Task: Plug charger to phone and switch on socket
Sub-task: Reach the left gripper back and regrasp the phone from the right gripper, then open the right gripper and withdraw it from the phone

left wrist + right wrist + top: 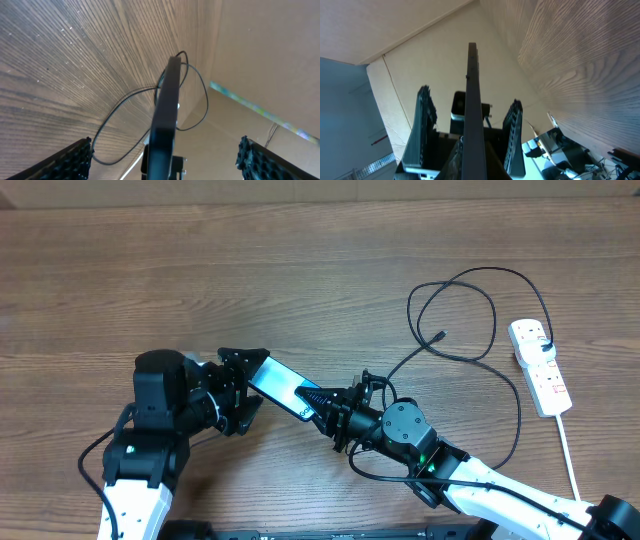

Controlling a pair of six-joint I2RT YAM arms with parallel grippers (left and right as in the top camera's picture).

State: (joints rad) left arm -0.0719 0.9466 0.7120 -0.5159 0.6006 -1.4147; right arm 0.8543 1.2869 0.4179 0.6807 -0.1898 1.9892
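The phone (280, 387), with its light blue screen showing, is held off the table by one end in my right gripper (327, 414), which is shut on it. My left gripper (241, 388) is wide open, its fingers either side of the phone's other end without touching. The phone shows edge-on in the left wrist view (167, 105) between the open left gripper's fingers (165, 152), and edge-on in the right wrist view (471, 95) above the right gripper (471, 155). The charger cable (470, 310) lies in loose loops at the right, its tip (440, 336) free. The socket (540, 367) lies at the far right.
The socket's thick white cord (571, 455) runs toward the front edge. A charger loop passes close to the right gripper (400, 370) and shows behind the phone in the left wrist view (125, 100). Wooden table (150, 270) stretches to the left and back.
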